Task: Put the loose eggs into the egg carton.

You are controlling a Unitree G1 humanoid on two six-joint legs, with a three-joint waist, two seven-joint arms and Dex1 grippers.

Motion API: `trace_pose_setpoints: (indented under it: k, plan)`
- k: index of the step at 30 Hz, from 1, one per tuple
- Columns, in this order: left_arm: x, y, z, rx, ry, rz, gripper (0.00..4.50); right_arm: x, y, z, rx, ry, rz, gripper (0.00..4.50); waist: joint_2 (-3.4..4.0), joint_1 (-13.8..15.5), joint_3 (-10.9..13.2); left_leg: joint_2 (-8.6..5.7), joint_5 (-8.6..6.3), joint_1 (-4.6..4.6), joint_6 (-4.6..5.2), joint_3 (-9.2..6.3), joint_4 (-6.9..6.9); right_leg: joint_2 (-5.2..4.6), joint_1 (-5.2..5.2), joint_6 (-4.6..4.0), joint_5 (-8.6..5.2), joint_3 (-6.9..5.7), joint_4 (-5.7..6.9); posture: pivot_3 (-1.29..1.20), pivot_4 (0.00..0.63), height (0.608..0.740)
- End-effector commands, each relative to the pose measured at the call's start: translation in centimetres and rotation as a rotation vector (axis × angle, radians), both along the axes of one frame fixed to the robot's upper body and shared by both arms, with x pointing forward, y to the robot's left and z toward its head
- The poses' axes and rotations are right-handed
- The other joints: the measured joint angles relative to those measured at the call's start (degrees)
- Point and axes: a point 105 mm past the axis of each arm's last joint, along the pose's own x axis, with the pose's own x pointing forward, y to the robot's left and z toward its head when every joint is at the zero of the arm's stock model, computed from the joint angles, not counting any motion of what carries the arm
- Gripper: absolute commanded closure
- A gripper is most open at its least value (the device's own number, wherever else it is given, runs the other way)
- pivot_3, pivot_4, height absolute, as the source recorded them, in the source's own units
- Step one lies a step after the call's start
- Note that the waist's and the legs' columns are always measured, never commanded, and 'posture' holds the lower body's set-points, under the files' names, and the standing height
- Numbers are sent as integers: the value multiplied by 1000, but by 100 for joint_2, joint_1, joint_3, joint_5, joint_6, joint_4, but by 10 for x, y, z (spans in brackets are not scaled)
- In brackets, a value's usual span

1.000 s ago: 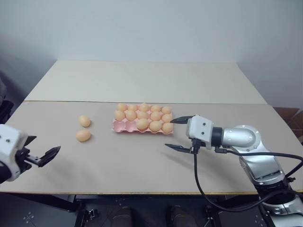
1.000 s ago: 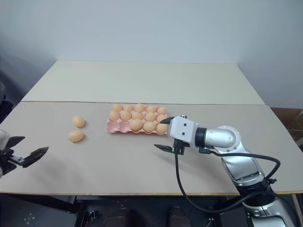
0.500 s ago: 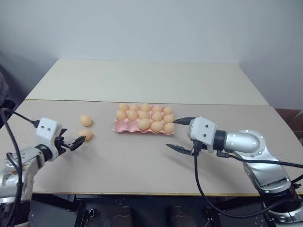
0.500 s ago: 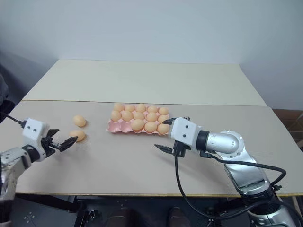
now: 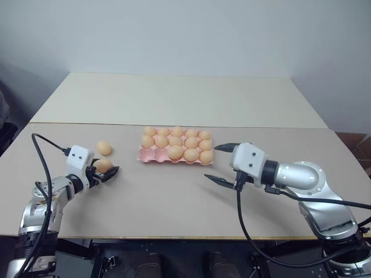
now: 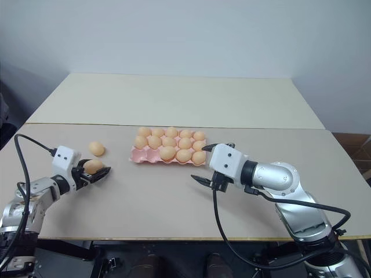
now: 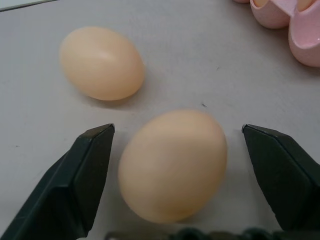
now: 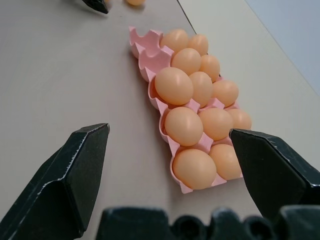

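Note:
Two loose eggs lie on the table left of the egg carton: a far one [image 5: 104, 148] and a near one [image 5: 102, 165]. My left gripper [image 5: 105, 172] straddles the near egg [image 7: 172, 165], one black finger [image 7: 80, 175] on each side with a small gap, so it is open and not gripping. The far egg [image 7: 102, 63] lies just beyond. The pink egg carton [image 5: 142, 154] holds several eggs; two cups at its near left end [image 8: 142, 42] are bare. My right gripper [image 5: 212, 162] hovers open just right of the carton, holding nothing.
The table's front edge [image 5: 174, 236] runs close below both arms. A second, paler table top [image 5: 174, 98] adjoins behind the carton. A black cable [image 5: 240, 214] hangs from my right wrist over the front edge.
My left arm has swung in from the left edge and down to the near egg, which now sits between its fingers; the fingers are still about as wide open. The right arm has stayed in place.

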Motion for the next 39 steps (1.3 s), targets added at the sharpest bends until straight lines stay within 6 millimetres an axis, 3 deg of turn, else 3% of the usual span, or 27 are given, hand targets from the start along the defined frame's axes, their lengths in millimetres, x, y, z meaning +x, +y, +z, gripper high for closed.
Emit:
trace_pose_setpoints:
  k: [1, 3, 5, 9, 13, 16, 20, 25, 31, 38, 39]
  plan:
    - [1, -3, 11, 0, -37, -12, 1510, 1, -2, 14, 4, -75, -14, 0, 0, 2, 0, 0, 0, 0, 0, 0, 0, 0, 0, 0, 0, 0, 0, 0, 150, 740]
    - [0, -2, 9, 34, -27, -11, 2148, 1, -1, 13, 5, -76, -15, 0, 0, 2, 0, 0, 0, 0, 0, 0, 0, -1, 1, 0, 0, 0, 0, 0, 150, 740]
    - [-1, -2, 10, 50, -26, -17, 2437, 1, -1, 13, 8, -76, -15, 0, 0, 2, 0, -1, 0, 0, 0, 0, 0, -1, 1, 0, 0, 0, 0, 0, 150, 740]
    - [-3, -11, 22, 50, -57, -49, 2438, 1, 0, 12, 10, -78, -17, 0, 0, 2, 0, 0, 0, 0, 0, 0, 0, 0, 1, 0, 0, 0, 0, 0, 150, 740]
    - [-13, -45, 66, -136, -197, -215, 2438, 2, 0, 12, 28, -79, -31, 0, 0, -1, 0, 0, 0, -1, 0, -1, 0, -1, 1, 0, 0, 0, -2, 0, 150, 740]
    - [-9, -68, 80, -190, -242, -284, 2438, 3, 2, 12, 37, -84, -38, 0, -1, 15, 0, -2, 0, 0, 0, -4, 0, -2, 5, 0, 0, 0, -1, 0, 150, 740]
    - [11, -107, 76, -214, -229, -386, 2438, 3, 6, 13, 53, -100, -46, 0, -3, 29, -1, -9, 2, 7, 3, -6, 5, -3, 17, 4, 3, 0, 0, 0, 150, 740]
    - [39, -127, 73, -257, -222, -413, 2438, 0, 5, 14, 73, -115, -76, 0, -7, -2, -4, -13, 5, 5, 7, -6, 8, -1, 18, 10, 6, 4, -2, 0, 150, 740]
    - [47, -133, 70, -221, -211, -470, 2438, -6, -1, 12, 77, -115, -125, 0, -8, -17, -4, -14, 3, 0, 9, -10, 7, 0, 14, 10, 5, 3, -3, 0, 150, 740]
    - [42, -139, 64, -221, -193, -537, 2438, -7, -3, 11, 79, -113, -148, 0, -8, 2, -4, -14, 3, 2, 9, -10, 8, -2, 16, 11, 6, 3, -2, 0, 150, 740]
    - [42, -139, 64, -238, -189, -539, 2088, -7, -2, 11, 78, -114, -146, 0, -8, 0, -4, -14, 3, 2, 9, -10, 8, -2, 16, 11, 6, 3, -2, 0, 150, 740]
